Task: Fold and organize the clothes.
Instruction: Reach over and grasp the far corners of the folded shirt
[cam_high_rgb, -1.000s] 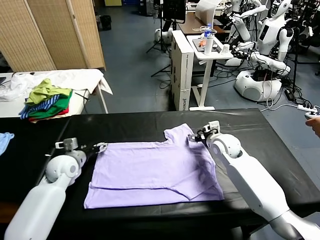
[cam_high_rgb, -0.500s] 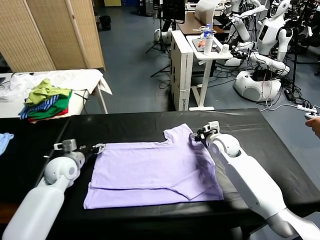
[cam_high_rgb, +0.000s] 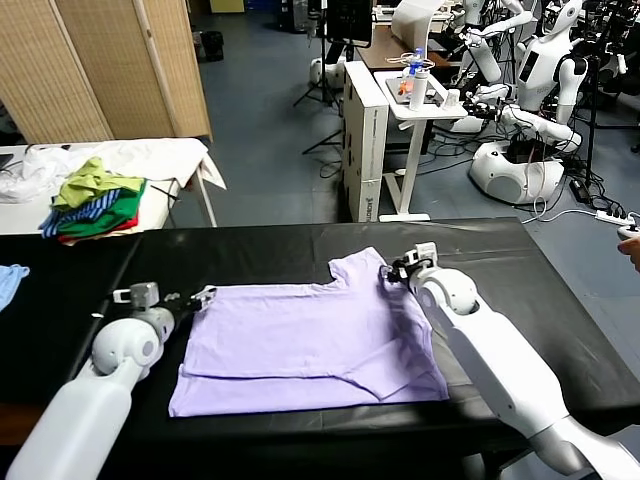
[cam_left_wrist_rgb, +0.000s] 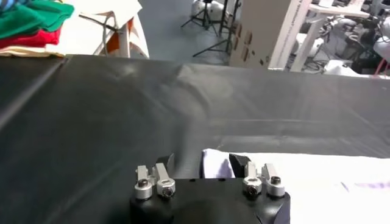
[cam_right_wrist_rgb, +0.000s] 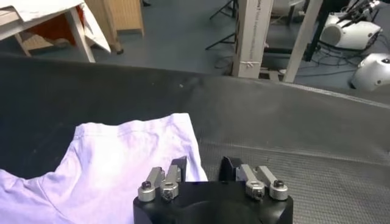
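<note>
The lavender T-shirt (cam_high_rgb: 310, 345) lies spread flat on the black table (cam_high_rgb: 270, 250), its front edge doubled into a narrow fold and one sleeve (cam_high_rgb: 357, 268) reaching toward the far side.

The left gripper (cam_high_rgb: 195, 297) sits low at the shirt's left far corner. In the left wrist view that corner of cloth (cam_left_wrist_rgb: 216, 165) lies between the two dark fingers (cam_left_wrist_rgb: 239, 164), which stand part-way apart with cloth showing in the gap. Whether they actually pinch it cannot be told.

The right gripper (cam_high_rgb: 393, 272) sits low at the shirt's right far corner, beside the sleeve. In the right wrist view its fingers (cam_right_wrist_rgb: 178, 168) straddle the right edge of the shirt (cam_right_wrist_rgb: 128, 164), one over lavender fabric, the other over bare table, a moderate gap between them. No firm grip is evident.

A pile of garments (cam_high_rgb: 92, 200) rests on the white side table (cam_high_rgb: 175, 160), well apart from the shirt. A light blue cloth (cam_high_rgb: 8, 280) lies at the black table's left edge.
</note>
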